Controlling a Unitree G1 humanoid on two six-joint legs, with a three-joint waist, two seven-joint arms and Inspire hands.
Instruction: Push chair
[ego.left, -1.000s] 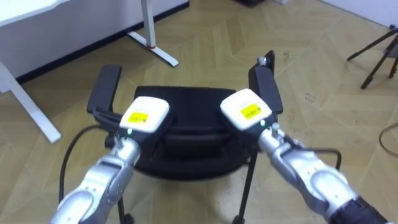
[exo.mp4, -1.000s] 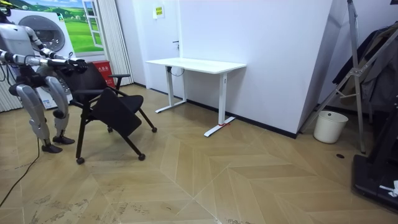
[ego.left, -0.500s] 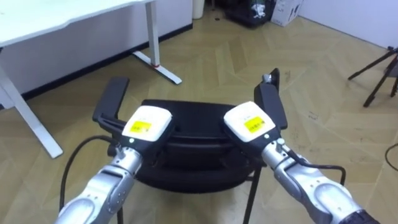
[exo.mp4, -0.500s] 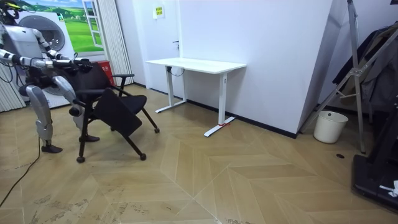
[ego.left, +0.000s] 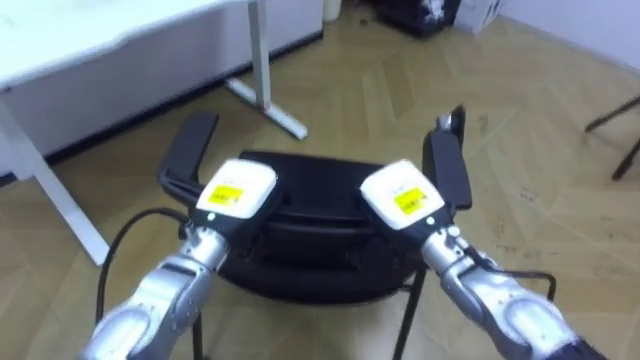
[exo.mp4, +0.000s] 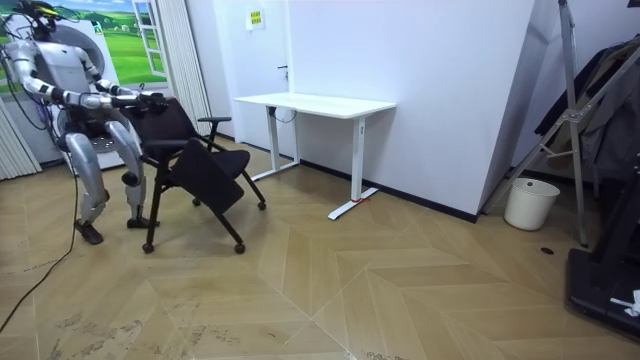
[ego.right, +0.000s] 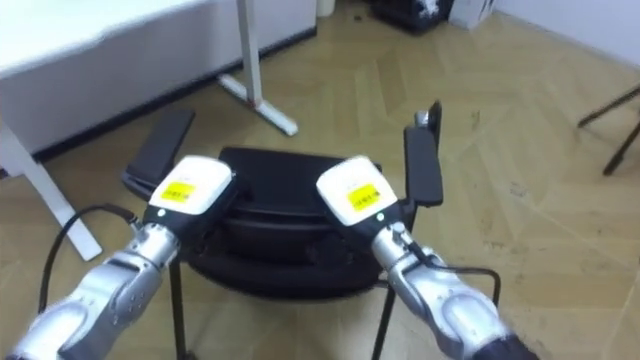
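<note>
At the room view's left, the chair (exo.mp4: 195, 160) has rolled nearer the white bench (exo.mp4: 315, 103), the robot stepping after it. The left hand (ego.left: 237, 188) and right hand (ego.left: 402, 195) sit on its backrest (fingers hidden, grip unclear); the push is progressing.

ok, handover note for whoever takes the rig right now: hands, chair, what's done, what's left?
Left hand: on the top of the chair back, left side.
Right hand: on the same top edge, right side, next to the right armrest.
Chair: on the wood floor directly in front of the robot, with the white desk ahead and some open floor between them.
Done: both hands are placed and the push is under way. In the room view the chair has moved a little toward the desk over the last second, and the robot is stepping after it.
Left: keep walking it forward, probably up to the desk.
</note>
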